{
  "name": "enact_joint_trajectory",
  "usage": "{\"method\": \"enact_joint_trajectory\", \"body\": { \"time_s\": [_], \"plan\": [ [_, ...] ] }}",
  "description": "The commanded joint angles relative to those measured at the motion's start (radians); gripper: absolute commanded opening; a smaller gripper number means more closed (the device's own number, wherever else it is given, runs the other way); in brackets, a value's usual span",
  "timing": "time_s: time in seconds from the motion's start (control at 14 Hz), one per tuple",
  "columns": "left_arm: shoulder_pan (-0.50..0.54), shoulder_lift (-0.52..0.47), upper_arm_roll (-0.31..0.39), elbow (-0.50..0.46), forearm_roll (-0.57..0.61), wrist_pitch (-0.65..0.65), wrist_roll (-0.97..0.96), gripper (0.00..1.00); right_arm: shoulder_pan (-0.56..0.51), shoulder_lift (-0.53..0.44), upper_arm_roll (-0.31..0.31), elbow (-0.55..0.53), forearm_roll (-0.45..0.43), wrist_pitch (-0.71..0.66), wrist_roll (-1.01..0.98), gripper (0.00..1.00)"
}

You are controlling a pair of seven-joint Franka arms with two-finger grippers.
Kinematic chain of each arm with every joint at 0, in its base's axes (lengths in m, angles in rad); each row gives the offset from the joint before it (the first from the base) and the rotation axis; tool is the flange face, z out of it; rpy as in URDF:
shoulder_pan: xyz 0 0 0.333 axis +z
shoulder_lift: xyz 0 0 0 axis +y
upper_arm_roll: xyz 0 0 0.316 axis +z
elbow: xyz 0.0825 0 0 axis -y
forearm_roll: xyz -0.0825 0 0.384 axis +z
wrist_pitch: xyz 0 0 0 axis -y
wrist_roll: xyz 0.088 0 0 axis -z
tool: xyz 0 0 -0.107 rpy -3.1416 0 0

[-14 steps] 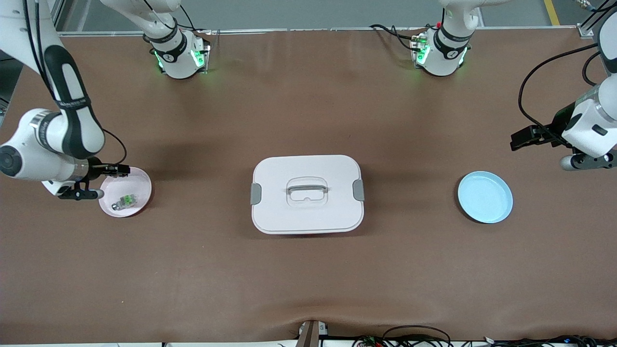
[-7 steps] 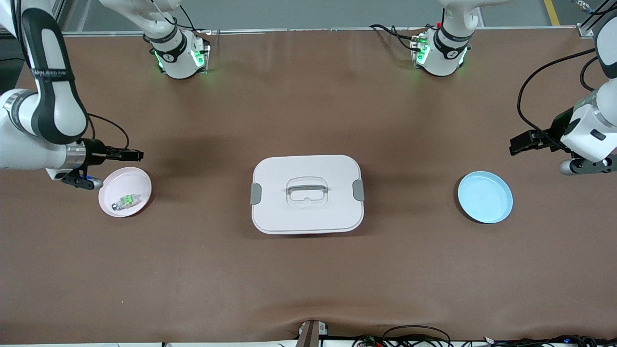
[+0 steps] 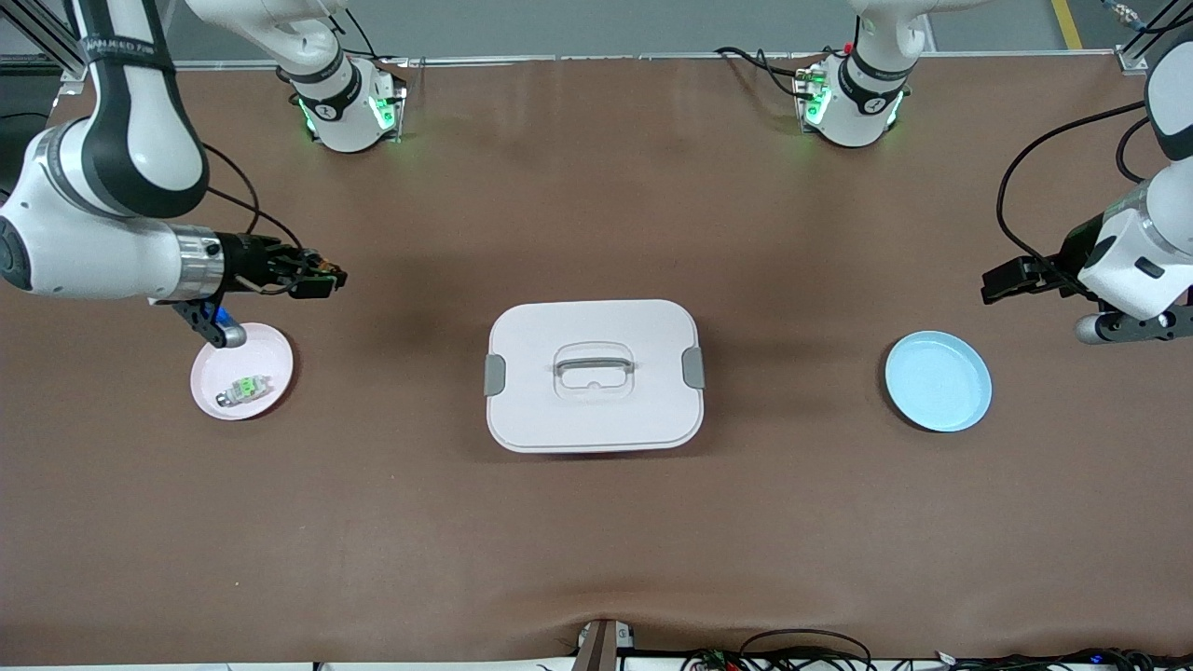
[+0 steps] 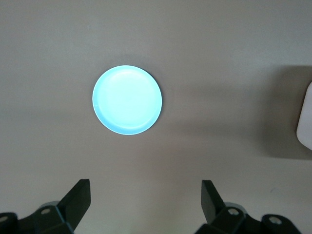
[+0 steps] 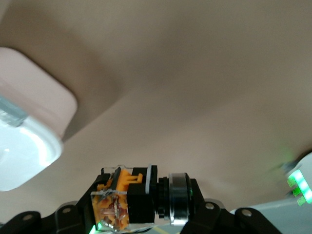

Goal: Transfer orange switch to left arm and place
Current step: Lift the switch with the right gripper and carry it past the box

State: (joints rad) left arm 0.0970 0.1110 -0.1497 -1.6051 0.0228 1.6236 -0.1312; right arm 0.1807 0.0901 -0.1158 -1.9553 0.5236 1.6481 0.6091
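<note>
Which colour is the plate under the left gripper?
Light blue plate, clearest in the left wrist view.

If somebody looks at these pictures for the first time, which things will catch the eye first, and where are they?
The big white lidded box with a grey handle sits mid-table, between a small round pink plate at the right arm's end, carrying a green-topped switch, and an empty round blue plate at the left arm's end. The right gripper, in the air between pink plate and box, is shut on the tiny black and orange switch. The left gripper hangs open above the blue plate.
</note>
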Motion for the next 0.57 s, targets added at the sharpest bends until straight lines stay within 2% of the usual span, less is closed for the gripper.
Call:
{"method": "enact_joint_trajectory", "body": {
  "time_s": [0.0,0.29,0.5],
  "plan": [
    [0.0,0.006,-0.002,0.01,0.016,0.004,-0.002,1.0,0.066,-0.02,-0.01,0.024,0.125,-0.022,0.18,0.4],
    [0.0,0.006,-0.002,0.007,0.016,0.002,-0.002,1.0,0.175,-0.015,-0.01,0.07,0.307,0.022,0.435,0.4],
    [0.0,0.004,-0.002,0.005,0.016,0.002,-0.002,1.0,0.262,-0.01,-0.01,0.076,0.372,0.122,0.558,0.4]
  ]
}}
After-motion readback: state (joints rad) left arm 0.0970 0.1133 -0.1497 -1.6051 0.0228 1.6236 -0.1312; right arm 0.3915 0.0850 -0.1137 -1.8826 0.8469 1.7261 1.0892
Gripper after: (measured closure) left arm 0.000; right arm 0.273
